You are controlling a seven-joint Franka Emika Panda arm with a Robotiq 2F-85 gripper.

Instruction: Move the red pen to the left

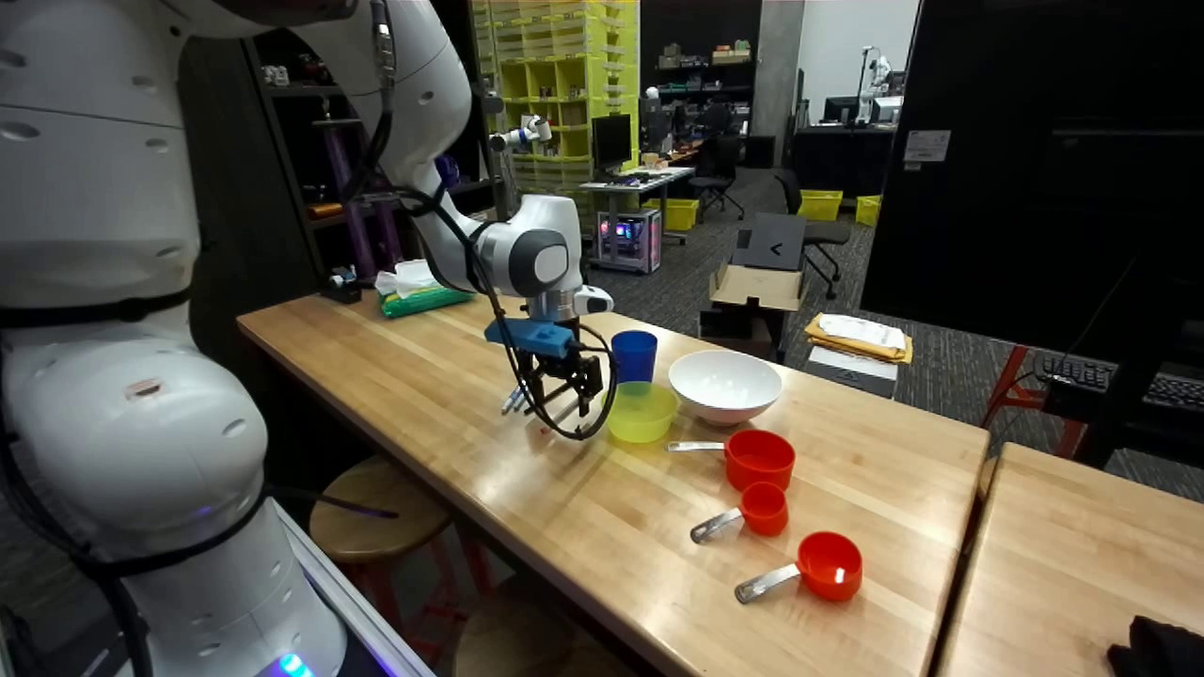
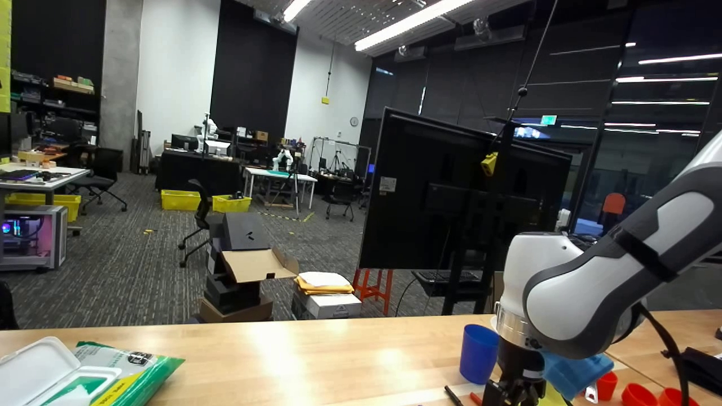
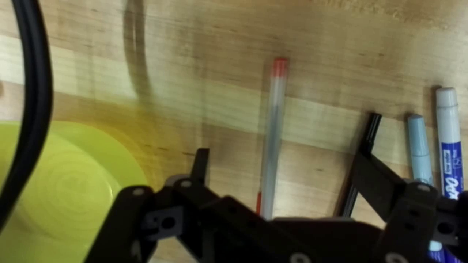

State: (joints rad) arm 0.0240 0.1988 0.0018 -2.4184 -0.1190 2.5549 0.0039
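Note:
The red pen (image 3: 273,135) has a clear barrel with a red end and a red clip. It lies on the wooden table in the wrist view; its lower part is hidden behind the gripper body. Small red parts of the red pen show in both exterior views (image 1: 546,430) (image 2: 475,399). My gripper (image 3: 283,159) is open above the table, with the pen between its spread fingers and touching neither, as far as I can see. The gripper also shows in both exterior views (image 1: 562,400) (image 2: 513,393).
A black pen (image 3: 371,133) lies under the right finger, with a light blue marker (image 3: 419,149) and an Expo marker (image 3: 449,128) beyond. A yellow bowl (image 1: 641,414) stands close to the gripper. A blue cup (image 1: 633,355), white bowl (image 1: 724,384) and red measuring cups (image 1: 760,461) stand nearby.

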